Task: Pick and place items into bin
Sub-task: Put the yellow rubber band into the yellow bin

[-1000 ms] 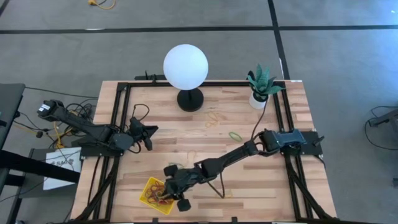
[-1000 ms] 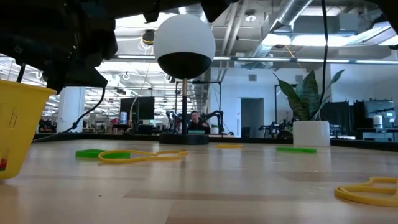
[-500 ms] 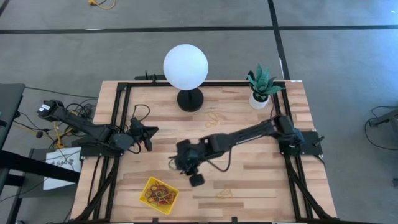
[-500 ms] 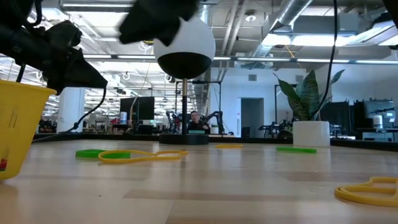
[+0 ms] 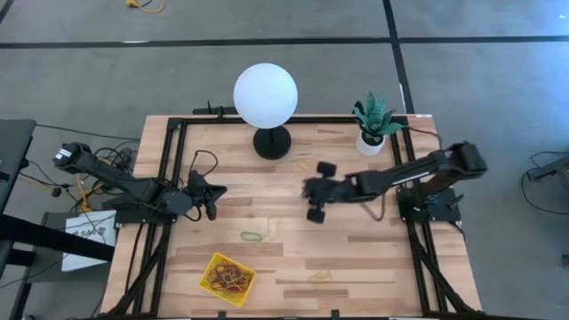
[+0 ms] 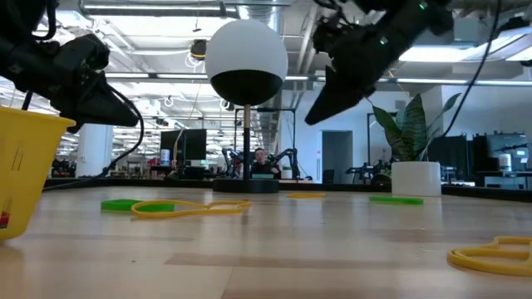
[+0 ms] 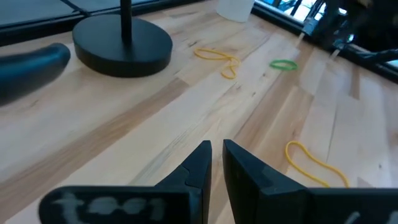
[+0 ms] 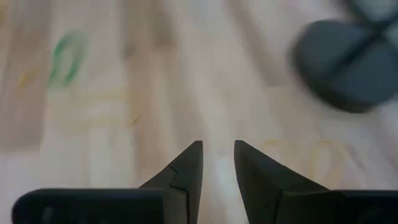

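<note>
Over the left edge of the wooden table [image 5: 356,258], my left gripper [image 5: 212,197] waits with its two dark fingers nearly touching, holding nothing. Near the front edge sits the small shallow bright yellow plastic bin [image 5: 228,276], already carrying a tangle of red, green and yellowish rubber-band loops [image 5: 233,279]. Just behind it a limp green rubber loop [image 5: 252,236] lies flat on the boards beside a thin yellow one [image 5: 275,228]; another yellow loop [image 5: 320,277] lies near the front edge. At mid-table, in front of the black-based lamp with its white globe [image 5: 265,96], my right gripper [image 5: 317,190] hangs above the wood, fingers a small gap apart and empty; a pale yellow loop [image 8: 311,155] shows blurred on the boards below it. Farther right stands the white pot with its spiky green plant [image 5: 372,129].

The step in hand looks like reaching for the next loose band. To do it well I judge I should come straight down, fingers straddling one strand, pinch low against the wood, then lift clear before swinging toward the bin.
</note>
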`<act>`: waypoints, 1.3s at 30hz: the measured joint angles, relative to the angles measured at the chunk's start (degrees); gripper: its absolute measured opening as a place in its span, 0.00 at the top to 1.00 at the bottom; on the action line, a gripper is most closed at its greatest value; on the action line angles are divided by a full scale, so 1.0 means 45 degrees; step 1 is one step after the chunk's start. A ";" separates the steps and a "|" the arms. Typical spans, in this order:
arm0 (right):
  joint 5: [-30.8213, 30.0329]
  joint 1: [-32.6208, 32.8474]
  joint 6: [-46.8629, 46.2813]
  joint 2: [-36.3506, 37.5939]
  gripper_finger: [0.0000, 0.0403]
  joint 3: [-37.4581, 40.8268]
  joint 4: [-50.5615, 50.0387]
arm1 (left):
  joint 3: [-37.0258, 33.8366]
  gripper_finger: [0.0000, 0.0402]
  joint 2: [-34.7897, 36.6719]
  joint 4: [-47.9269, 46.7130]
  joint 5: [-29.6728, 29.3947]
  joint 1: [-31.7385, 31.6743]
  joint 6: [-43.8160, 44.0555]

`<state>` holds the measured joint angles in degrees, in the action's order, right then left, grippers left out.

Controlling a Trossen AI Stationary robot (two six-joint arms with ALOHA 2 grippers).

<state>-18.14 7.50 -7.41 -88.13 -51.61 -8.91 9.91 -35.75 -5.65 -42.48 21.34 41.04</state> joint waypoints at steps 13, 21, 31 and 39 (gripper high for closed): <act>-0.0284 -0.2170 -0.0929 -0.0668 0.78 0.2693 0.2384 | -0.0005 0.93 0.0000 -0.0320 -0.0750 0.0000 0.0070; -0.0312 -0.2964 -0.0309 -0.2269 0.78 0.2604 0.3888 | -0.0005 0.93 0.0000 -0.0319 -0.0931 0.0000 0.0063; -0.0129 -0.4101 -0.1019 -0.3584 0.78 0.1987 0.4298 | -0.0005 0.93 0.0002 -0.0320 -0.1044 -0.0004 0.0063; -0.0683 -0.3976 -0.1123 -0.4164 0.88 0.1847 0.4509 | -0.0010 0.93 0.0004 -0.0320 -0.1044 -0.0005 0.0059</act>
<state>-21.21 -10.39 -12.47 -106.87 -43.30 11.38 9.87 -35.73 -7.09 -47.18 21.32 41.30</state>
